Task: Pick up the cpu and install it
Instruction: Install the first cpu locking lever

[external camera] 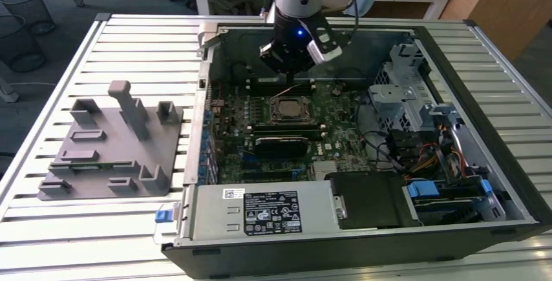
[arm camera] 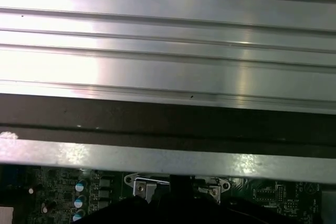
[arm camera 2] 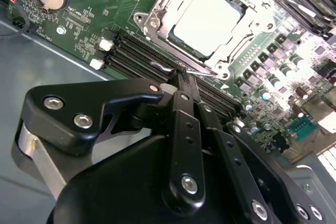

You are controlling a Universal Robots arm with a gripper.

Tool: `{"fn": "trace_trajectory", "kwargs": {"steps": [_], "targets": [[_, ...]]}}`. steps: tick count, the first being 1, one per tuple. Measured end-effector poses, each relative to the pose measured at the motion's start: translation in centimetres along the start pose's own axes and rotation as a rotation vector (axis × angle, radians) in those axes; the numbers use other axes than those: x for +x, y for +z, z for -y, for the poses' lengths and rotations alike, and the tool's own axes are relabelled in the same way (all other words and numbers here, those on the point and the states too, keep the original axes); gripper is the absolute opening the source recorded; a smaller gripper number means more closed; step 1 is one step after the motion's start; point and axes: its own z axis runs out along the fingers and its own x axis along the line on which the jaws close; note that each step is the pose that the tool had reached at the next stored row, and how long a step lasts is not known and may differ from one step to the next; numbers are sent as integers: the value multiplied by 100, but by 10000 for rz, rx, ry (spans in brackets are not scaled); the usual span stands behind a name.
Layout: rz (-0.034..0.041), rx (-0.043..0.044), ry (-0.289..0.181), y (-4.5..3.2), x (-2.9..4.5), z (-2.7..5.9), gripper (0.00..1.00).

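The cpu (arm camera 2: pixel 209 20), a flat square chip with a pale silvery top, lies in the silvery metal socket frame (arm camera 2: pixel 247 35) on the green motherboard (external camera: pixel 340 139). In the exterior view the cpu (external camera: pixel 289 108) sits mid-board inside the open computer case (external camera: pixel 483 165). My gripper (external camera: pixel 293 77) hangs over the board just behind the socket. In the second wrist view my gripper (arm camera 2: pixel 182 75) is shut, its black fingers (arm camera 2: pixel 181 129) pressed together, with the tips at the thin metal socket lever (arm camera 2: pixel 167 68) beside the frame. Nothing is held between the fingers.
A grey plastic fixture (external camera: pixel 112 142) with upright blocks stands on the slatted table (external camera: pixel 86 229) at the exterior view's left. Inside the case are a power supply (external camera: pixel 258 211), a drive cage (external camera: pixel 405 90) and cables (external camera: pixel 431 158). Memory slots (arm camera 2: pixel 134 55) run beside the socket.
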Motion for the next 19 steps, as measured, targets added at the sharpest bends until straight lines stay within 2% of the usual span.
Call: {"fn": "trace_trajectory", "kwargs": {"steps": [19], "targets": [[-2, 10, -1, 137, -96, 4, 11]]}}
